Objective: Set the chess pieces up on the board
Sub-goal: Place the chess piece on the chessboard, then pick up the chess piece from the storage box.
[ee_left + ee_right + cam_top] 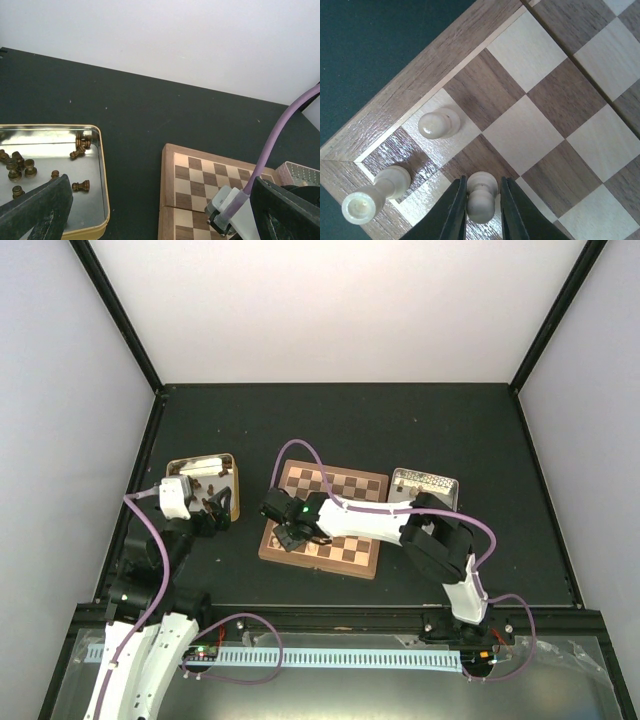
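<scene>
The board [345, 485] lies mid-table, also seen as checkered squares [555, 100] under my right wrist. My right gripper [481, 215] is low over its near left corner [290, 537], its jaws slightly parted around a pale pawn [482, 197] that stands on a dark square, with a thin gap showing on the right side. Another pale pawn [438, 123] and a taller pale piece [375, 195] stand on the corner squares beside it. My left gripper [160, 220] hangs wide open and empty between the tin and the board [200, 175]. Several dark chess pieces [22, 167] lie in that tin.
A gold-rimmed metal tin [102, 190] sits left of the board [232, 490]. A second silver tin [425, 482] stands at the board's right edge. The right arm and its purple cable [280, 135] stretch across the board. Black frame posts mark the table's back corners.
</scene>
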`<state>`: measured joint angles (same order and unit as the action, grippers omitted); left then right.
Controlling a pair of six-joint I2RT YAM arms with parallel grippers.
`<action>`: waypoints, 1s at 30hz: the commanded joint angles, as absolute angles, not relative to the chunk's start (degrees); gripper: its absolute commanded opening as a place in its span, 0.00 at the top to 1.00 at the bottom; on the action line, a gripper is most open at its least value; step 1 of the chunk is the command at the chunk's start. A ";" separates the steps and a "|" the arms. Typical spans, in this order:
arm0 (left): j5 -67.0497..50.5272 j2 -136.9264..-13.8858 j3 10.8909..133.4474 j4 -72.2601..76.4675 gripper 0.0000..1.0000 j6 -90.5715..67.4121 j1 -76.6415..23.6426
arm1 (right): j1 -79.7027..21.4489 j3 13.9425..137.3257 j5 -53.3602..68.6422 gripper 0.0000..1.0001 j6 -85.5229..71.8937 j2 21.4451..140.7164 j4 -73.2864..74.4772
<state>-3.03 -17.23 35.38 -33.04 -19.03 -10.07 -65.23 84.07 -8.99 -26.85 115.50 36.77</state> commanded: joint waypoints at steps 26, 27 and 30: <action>-2.52 -17.01 35.59 -33.16 0.01 -18.94 -9.52 | -59.62 72.02 -16.57 0.61 -31.99 93.65 31.88; -2.50 -17.00 35.60 -33.14 0.01 -18.91 -9.52 | -58.09 69.64 -17.72 0.61 -33.40 91.42 31.61; -2.72 -17.02 35.60 -33.04 0.01 -18.97 -9.51 | -51.56 61.49 -19.46 0.61 -36.53 84.58 30.68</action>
<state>-3.03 -17.23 35.38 -33.04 -19.03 -10.07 -58.30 69.58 -13.72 -31.16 90.45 31.62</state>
